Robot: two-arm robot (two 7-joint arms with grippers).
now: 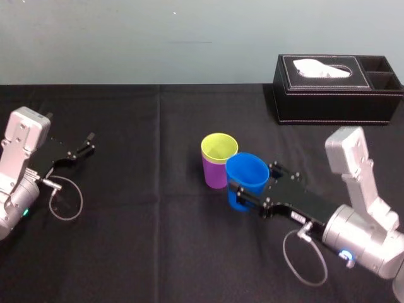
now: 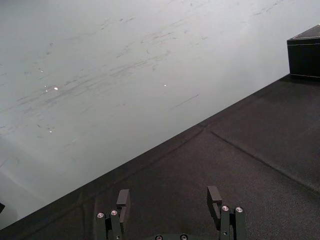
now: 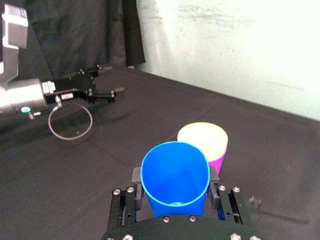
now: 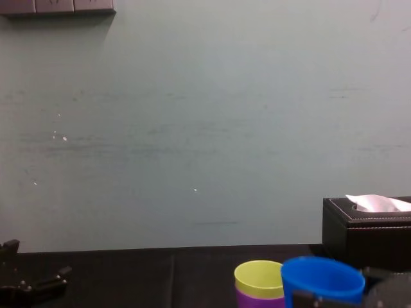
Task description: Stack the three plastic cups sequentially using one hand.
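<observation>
Right gripper clasps blue cup, lower centre-right.
Fingers pressed against its sides; left gripper parked far left, fingers apart.

The blue cup, yellow-green cup and purple cup are smooth, softly shiny plastic; behind them the tissue box looks like white-stitched leather, on a matt black tablecloth

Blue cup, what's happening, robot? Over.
Right gripper shut on blue cup, beside yellow-green cup nested in purple cup. Left gripper open, parked left. Tissue box behind.
</observation>
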